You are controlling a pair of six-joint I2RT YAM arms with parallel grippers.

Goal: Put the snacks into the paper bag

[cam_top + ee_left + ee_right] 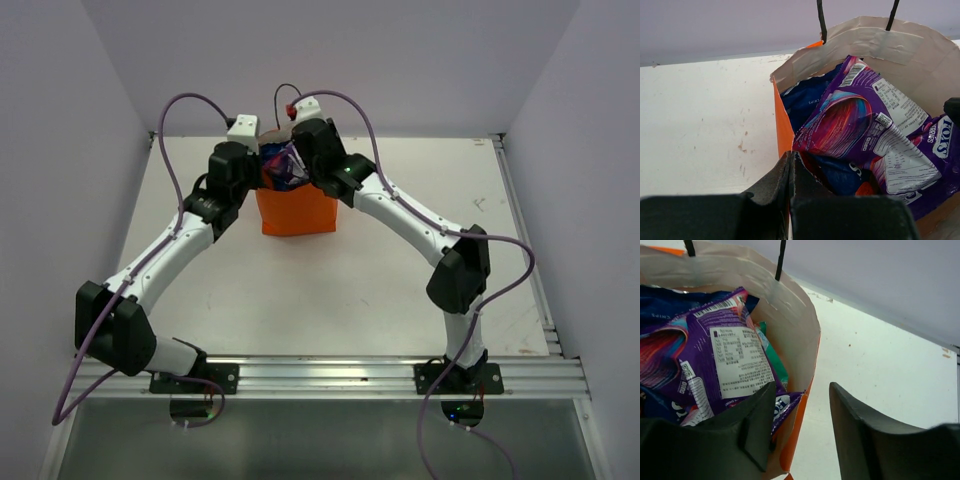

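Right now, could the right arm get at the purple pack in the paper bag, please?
Probably yes: the open right gripper straddles the wall of the paper bag, one finger inside beside the purple pack, which lies on top, uncovered.

A: Where does the paper bag stand?
B: Upright on the table, toward its far side, between the two arms.
A: And inside it?
B: The Fox's packet lies on top. The chips bag sits under it, toward the left wall. A small pack is wedged against the right wall.
A: The grippers?
B: The left gripper pinches the bag's left wall. The right gripper straddles the right wall, one finger inside, one outside.
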